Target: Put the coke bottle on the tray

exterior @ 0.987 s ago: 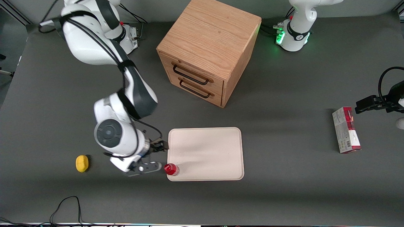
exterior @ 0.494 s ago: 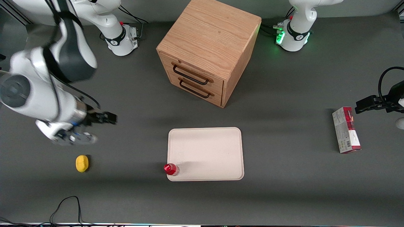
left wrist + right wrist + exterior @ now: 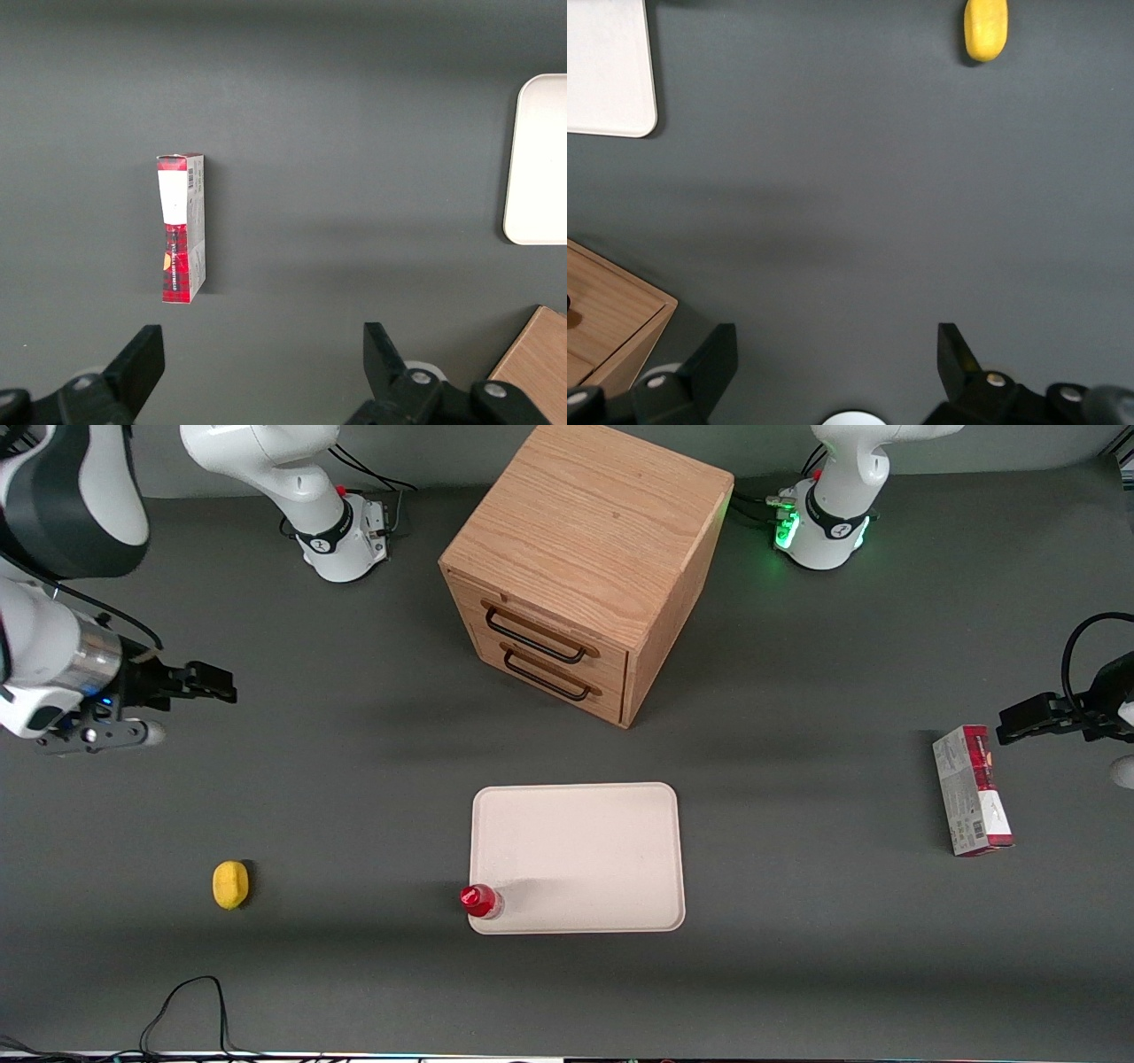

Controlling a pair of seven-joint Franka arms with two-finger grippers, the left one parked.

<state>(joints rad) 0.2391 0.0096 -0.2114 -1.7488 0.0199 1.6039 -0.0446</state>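
Now coke bottle [image 3: 481, 901] upright on tray [image 3: 585, 841] corner; end effector [image 3: 213, 682] open, well apart.

front view high overhead, both wrist views facing straight down (showing different tray [image 3: 576, 857] corners)

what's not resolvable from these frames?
- Coke bottle: front view looks down on its cap, so its label and base contact with the tray rim are hidden.
- Tray: cut off by the frame edge in both wrist views; bottle absent from both.
- Drawer box: drawers shut, contents hidden.
- Carton: print too small to read.
- Gripper: open, empty, toward the working arm's end of the table; arm cropped.
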